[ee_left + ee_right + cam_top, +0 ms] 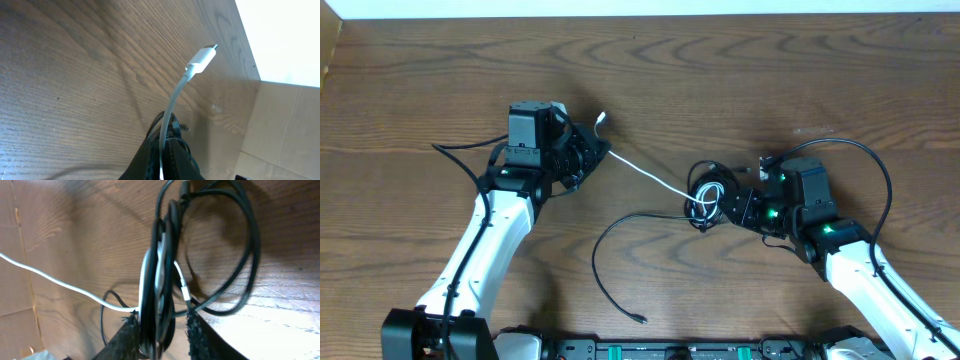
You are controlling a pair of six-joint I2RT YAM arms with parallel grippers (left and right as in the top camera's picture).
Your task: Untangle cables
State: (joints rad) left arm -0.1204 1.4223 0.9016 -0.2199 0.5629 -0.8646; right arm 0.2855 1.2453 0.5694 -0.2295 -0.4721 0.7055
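Here are the cables, and the heart of it is the black coil (705,195), a knot of several thin dark loops lying on the bench (740,80) with a whitish strand threaded through its middle. Out of that coil a white cable (645,170) runs in a taut, straight line up and away to the left, off the wood for most of its run. From the coil's lower left edge a loose black cord (596,262) sweeps out in a wide arc across the bench, curling back down to a small plug end (641,319) well below and left of the coil. Right at the coil sits the right hand (162,325), coming in from the coil's right side. Its jaws stand partly apart with the bundled loops running up between them. The loops press against one finger (127,340), while a clear gap shows before the other finger (200,335), so nothing is clamped there. Far over to the upper left of the coil, at the other end of the white line, the left hand (166,135) is closed tight on the white cable. A short length stands out past its fingertips, ending in the white plug (202,59), which hangs clear above the bench.
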